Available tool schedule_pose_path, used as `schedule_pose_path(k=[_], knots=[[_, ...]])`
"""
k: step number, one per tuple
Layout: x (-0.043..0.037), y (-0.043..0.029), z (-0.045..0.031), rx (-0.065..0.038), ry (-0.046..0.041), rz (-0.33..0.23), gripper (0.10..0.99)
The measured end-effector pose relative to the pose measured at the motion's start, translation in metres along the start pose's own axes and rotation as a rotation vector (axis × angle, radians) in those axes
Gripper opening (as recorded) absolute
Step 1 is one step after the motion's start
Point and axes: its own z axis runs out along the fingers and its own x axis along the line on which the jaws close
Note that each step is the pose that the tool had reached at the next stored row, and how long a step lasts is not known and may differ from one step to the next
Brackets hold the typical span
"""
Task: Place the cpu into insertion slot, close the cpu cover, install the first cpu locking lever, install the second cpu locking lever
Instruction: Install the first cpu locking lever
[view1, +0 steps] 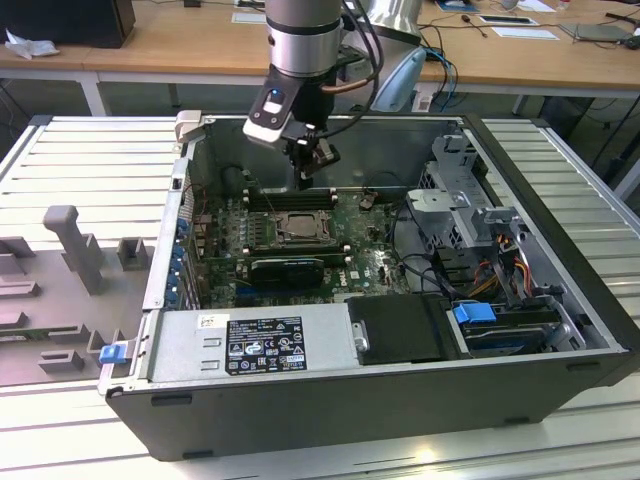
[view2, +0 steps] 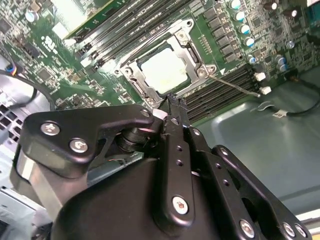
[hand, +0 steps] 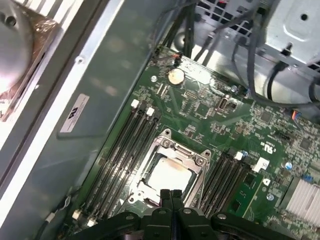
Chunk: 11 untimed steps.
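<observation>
A ribbed metal desk (view1: 80, 150) carries an open computer case (view1: 400, 400) lying on its side. Grey fixture blocks (view1: 75, 245) stand beside it at the exterior view's left, and wooden desks (view1: 180, 40) line the room behind. The arm's hand (view1: 306, 178) hangs inside the case above the green motherboard (view1: 370, 250). The cpu (view1: 299, 227) sits in the insertion slot (view1: 272, 230). In both wrist views the cpu cover (hand: 199, 167) lies flat, framing the chip, and the black fingers (hand: 164, 197) are pressed together, pinching nothing. The second wrist view shows a thin wire lever (view2: 235, 85) slanting across the memory slots (view2: 220, 97). The first wrist view shows a coin battery (hand: 175, 76).
</observation>
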Motion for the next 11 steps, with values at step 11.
schedule_pose_path(k=[11], knots=[[0.0000,0.0000,0.0000,0.003,0.0091,-0.145,0.106]])
